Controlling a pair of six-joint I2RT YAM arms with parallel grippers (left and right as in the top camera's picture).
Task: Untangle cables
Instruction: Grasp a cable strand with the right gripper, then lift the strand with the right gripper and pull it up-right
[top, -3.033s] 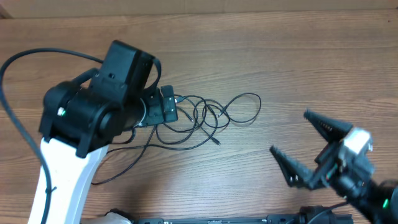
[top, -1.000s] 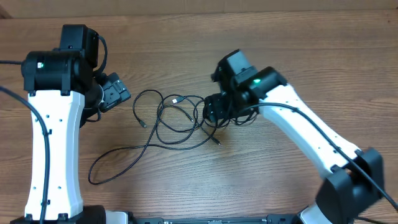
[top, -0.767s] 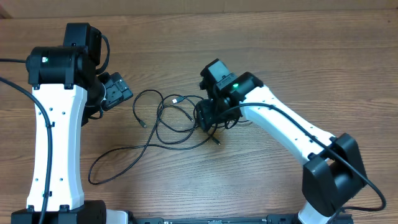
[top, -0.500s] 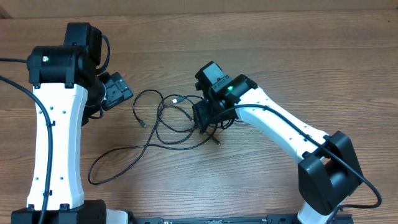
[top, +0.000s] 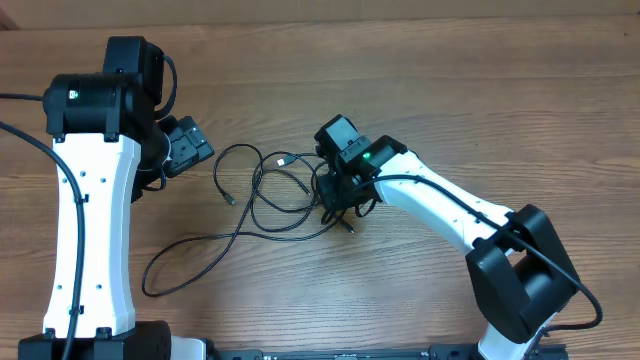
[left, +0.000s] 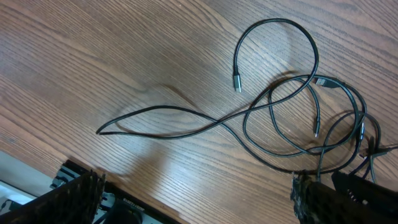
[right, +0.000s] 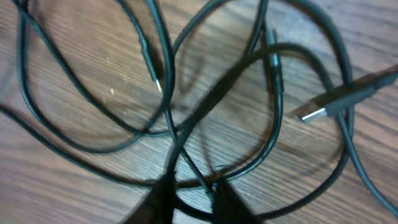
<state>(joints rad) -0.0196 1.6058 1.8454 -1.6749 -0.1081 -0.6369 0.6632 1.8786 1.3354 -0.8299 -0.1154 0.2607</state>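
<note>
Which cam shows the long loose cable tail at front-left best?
Left wrist: the cable tail runs sharp and whole, from its hairpin bend into the tangle. Overhead has the tail whole, but small and thin. Right wrist shows only close, blurry tangle strands, no tail.

From above, the right end effector (top: 336, 198) covers part of the cables (top: 268, 190). Its own wrist picture is blurry, and its fingers (right: 151, 205) are cut off at the bottom, so I cannot tell if they pinch a cord.
</note>
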